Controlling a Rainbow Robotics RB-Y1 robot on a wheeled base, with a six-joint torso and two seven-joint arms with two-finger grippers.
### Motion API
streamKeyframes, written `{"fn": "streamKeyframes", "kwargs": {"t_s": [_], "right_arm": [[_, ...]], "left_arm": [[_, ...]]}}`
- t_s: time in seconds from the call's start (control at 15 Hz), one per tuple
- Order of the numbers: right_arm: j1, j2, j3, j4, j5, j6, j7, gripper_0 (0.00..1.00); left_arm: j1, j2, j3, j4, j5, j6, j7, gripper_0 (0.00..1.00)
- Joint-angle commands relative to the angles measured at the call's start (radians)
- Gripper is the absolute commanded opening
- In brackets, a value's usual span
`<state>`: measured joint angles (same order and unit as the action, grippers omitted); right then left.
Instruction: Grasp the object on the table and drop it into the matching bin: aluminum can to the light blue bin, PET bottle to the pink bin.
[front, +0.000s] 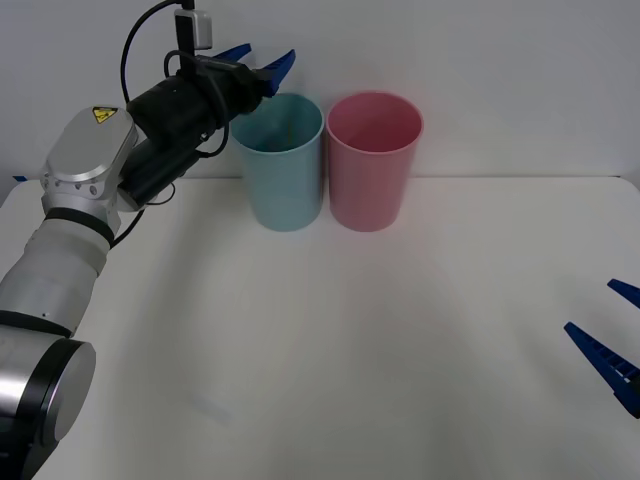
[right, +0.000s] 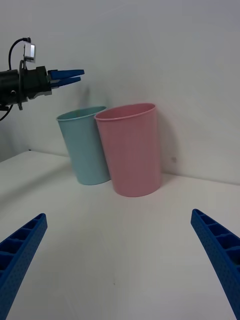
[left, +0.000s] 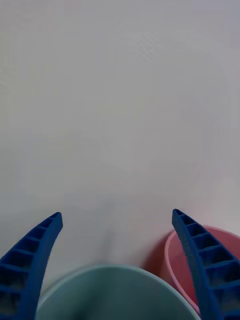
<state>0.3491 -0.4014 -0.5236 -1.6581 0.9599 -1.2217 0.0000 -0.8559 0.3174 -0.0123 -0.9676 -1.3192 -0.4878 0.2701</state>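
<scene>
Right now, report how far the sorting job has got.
Looks done: no can lies on the table, and the left gripper hangs open and empty over the light blue bin, whose inside I cannot see. In hand: nothing. The pink bin stands beside it. The right gripper waits open at the table's right edge. Left: retract.

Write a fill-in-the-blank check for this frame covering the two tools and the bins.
1. The left tool hovers open above the ____ bin.
2. The pink bin stands on the light blue bin's ____ side.
3. The right tool, high over the table, has its fingers ____.

Missing words: light blue; right; open
</scene>
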Motion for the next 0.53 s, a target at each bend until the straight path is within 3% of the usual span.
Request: {"fn": "streamKeyframes", "kwargs": {"t_s": [0.07, 0.53], "right_arm": [[0.000, 0.000, 0.000, 0.000, 0.000, 0.000, 0.000, 1.00], [0.000, 0.000, 0.000, 0.000, 0.000, 0.000, 0.000, 1.00]], "left_arm": [[0.014, 0.003, 0.000, -0.005, 0.028, -0.008, -0.008, 1.00], [0.262, 0.104, 0.000, -0.292, 0.175, -0.022, -0.023, 1.00]]}}
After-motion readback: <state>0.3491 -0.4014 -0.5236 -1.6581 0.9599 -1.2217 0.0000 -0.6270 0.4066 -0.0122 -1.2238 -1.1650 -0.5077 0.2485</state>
